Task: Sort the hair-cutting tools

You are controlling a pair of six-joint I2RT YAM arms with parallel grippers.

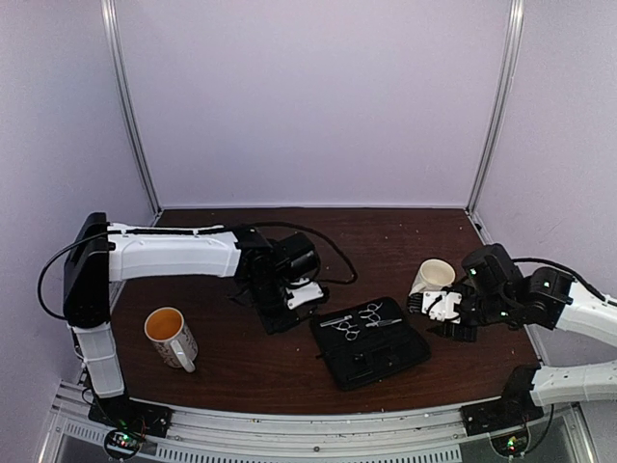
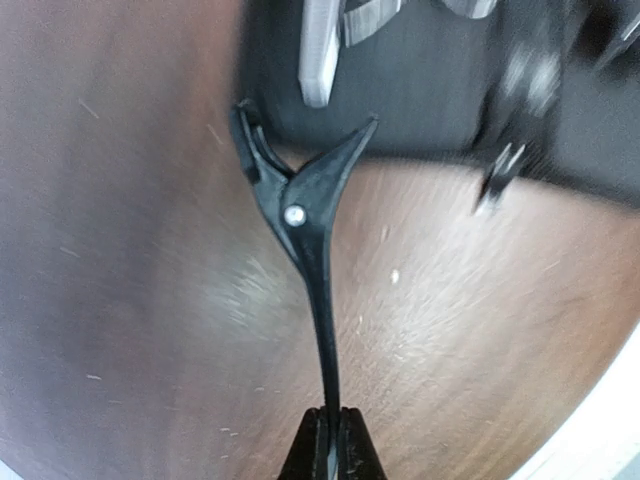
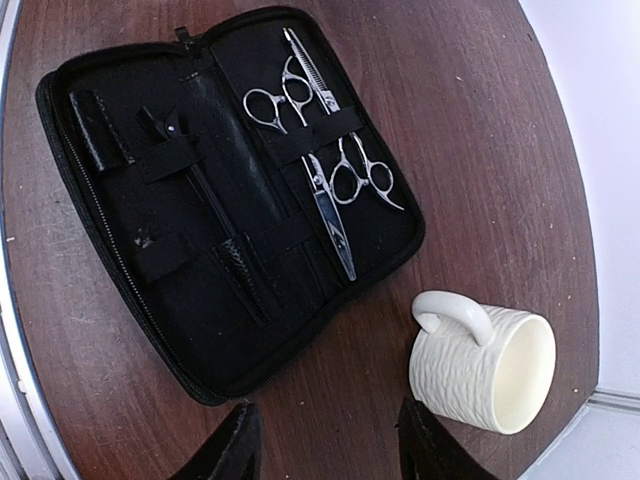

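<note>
**Left gripper [image 2: 330, 450] pinches hair clip [image 2: 305, 230]**

The left gripper is clenched on the black hair clip's thin end, above the table [image 2: 120, 300] beside the case [image 3: 300, 320]. Both scissors [image 3: 345, 195] sit strapped in the case, near the table's front edge. The right gripper [image 3: 330, 450] hangs parted, empty.

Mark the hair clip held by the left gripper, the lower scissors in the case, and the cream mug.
hair clip [image 2: 295, 215]: left wrist view, pivot rivet.
lower scissors [image 3: 334, 225]: right wrist view, blade.
cream mug [image 3: 455, 365]: right wrist view, ribbed wall.
</note>
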